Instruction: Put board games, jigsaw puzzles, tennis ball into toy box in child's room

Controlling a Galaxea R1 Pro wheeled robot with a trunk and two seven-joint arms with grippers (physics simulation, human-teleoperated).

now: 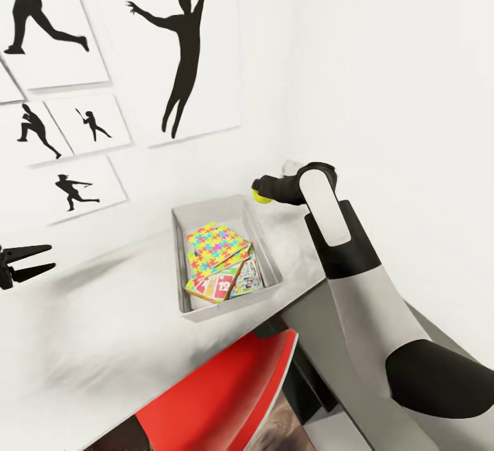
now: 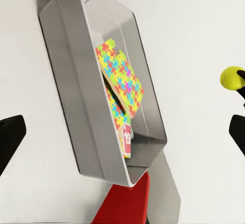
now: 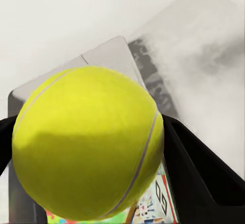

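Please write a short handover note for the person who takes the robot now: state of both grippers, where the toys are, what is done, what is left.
Right gripper: jaws shut on the tennis ball, held above the far right corner of the toy box, not yet released.
Left gripper: jaws open, empty, hovering over the table left of the box.
In the box: a jigsaw puzzle on top, a board game with a red "12" card under it, and more printed boxes beneath; exact count cannot be told.
Done: flat toys seen are in the box.
Left: drop the ball inside, then check that all three games and both puzzles are there.
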